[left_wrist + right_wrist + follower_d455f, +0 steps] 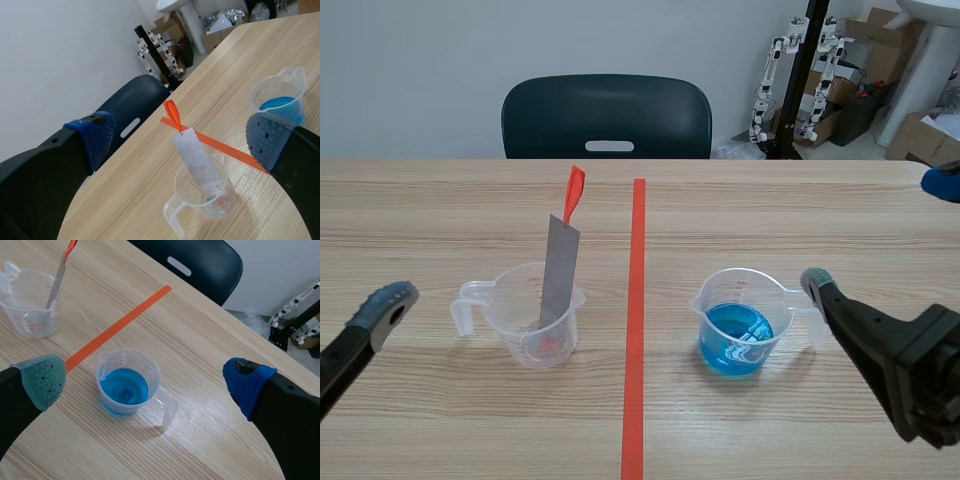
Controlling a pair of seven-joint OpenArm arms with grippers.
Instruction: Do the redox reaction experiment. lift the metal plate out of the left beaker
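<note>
The grey metal plate [560,268] with an orange-red tab leans in the clear plastic left beaker [515,322] on the wooden worktop [800,220]. The beaker's red scale markings are unreadable. The left jaws and right jaws gape wide, empty.

The scene view sits high above the near edge of the desk [420,210] and faces straight across it to the chair [607,115]. Each wrist view looks forward and down from close above: the left over the left beaker [192,200], the right over the blue beaker [127,385]. All three share both beakers, the tape [635,330] and the chair
</note>
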